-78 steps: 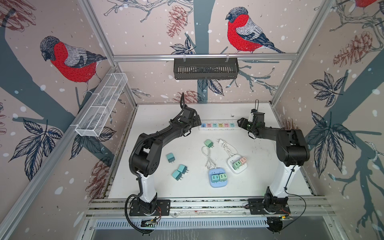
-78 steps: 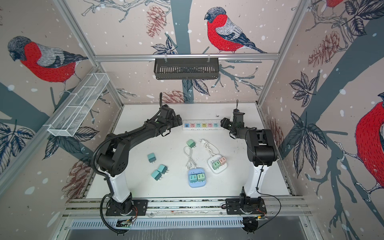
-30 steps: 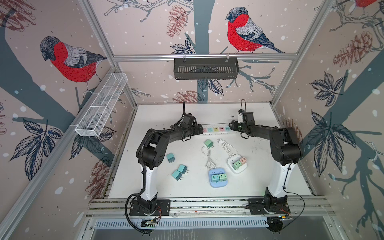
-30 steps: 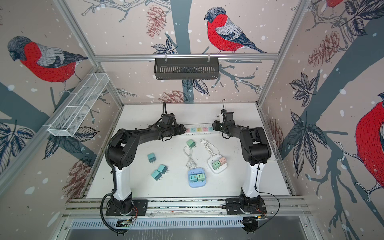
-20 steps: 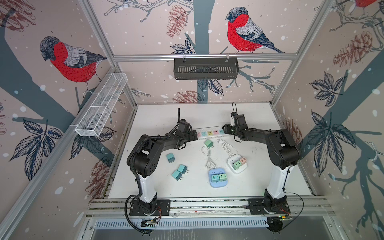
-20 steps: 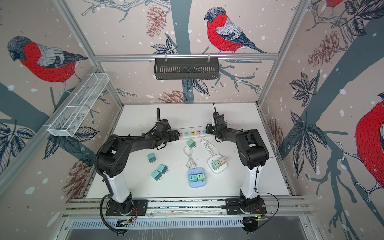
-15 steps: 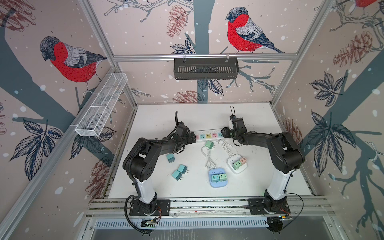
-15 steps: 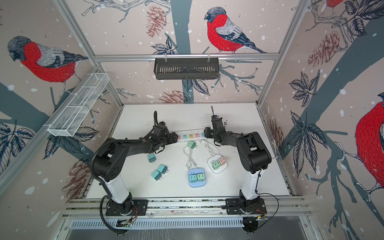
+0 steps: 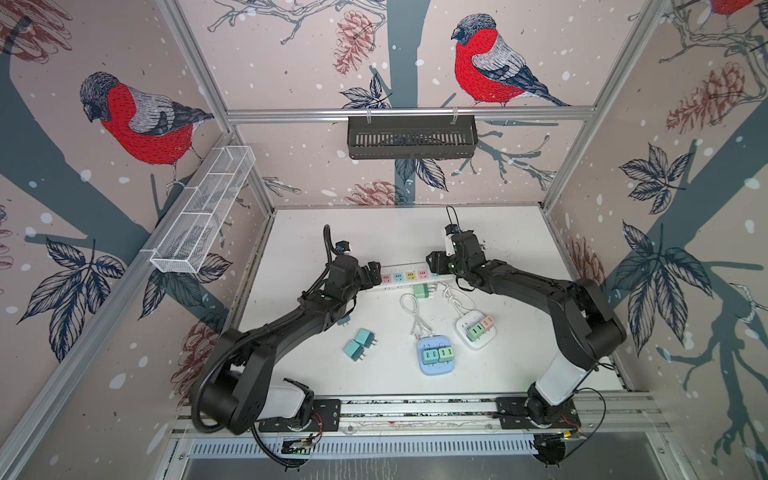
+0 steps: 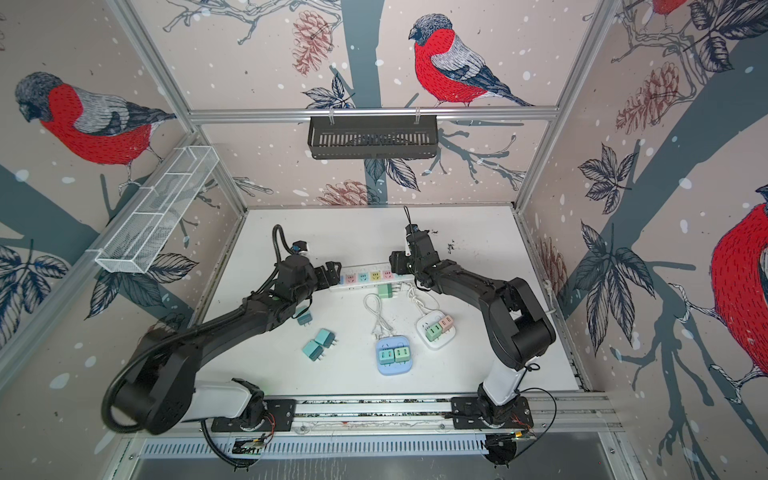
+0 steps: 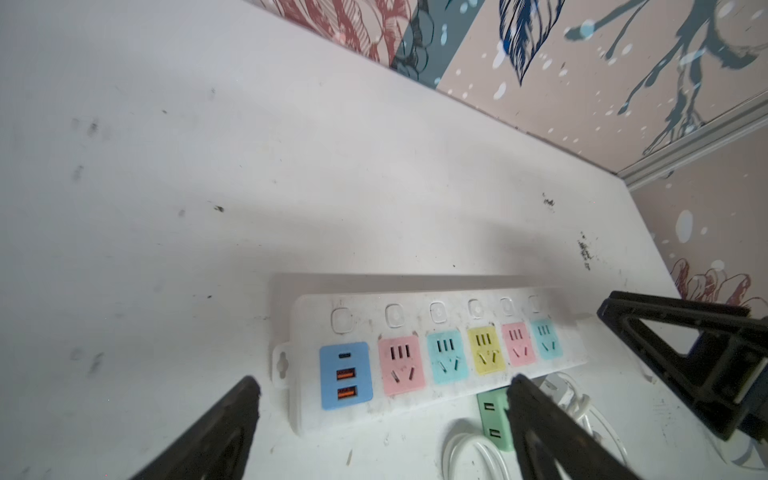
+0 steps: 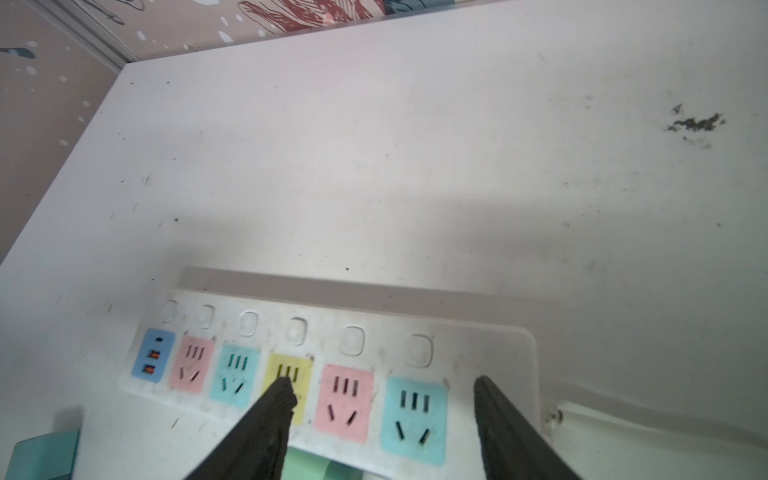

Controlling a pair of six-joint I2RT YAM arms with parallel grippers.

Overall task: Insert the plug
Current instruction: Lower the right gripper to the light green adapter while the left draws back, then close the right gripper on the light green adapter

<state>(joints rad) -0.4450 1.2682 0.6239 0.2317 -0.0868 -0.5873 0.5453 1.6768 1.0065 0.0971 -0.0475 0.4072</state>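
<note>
Power strip (image 9: 409, 275): white, flat across the rear middle of the tabletop (image 9: 519, 232). It had a blue USB panel at its left end, then pink, teal, yellow, pink and teal sockets, with every slot showing.
Green plug (image 9: 422, 291): lay loose on the tabletop just in front of the strip, by the yellow and pink sockets, not yet inserted.
Left tool (image 11: 384, 384): jaws wide apart, gripping nothing, straddling the strip's USB end.
Right tool (image 12: 382, 386): jaws apart, gripping nothing, its fingers either side of the last pink and teal sockets. Whether they touched the strip was unclear.
Blue socket cube (image 9: 435, 356): held one teal plug and one green plug side by side.
White socket cube (image 9: 476, 329): held one green plug and one pink plug.
White cord (image 9: 411, 311): looped on the tabletop between the strip and the cubes.
Teal plugs (image 9: 359, 343): two lay touching, left of the blue cube.
Third teal plug (image 10: 304, 319): lay partly under the left arm.
Wire basket (image 9: 203, 216): white, divided into compartments, hung on the left wall.
Black basket (image 9: 411, 137): slotted, hung from the rear rail.
</note>
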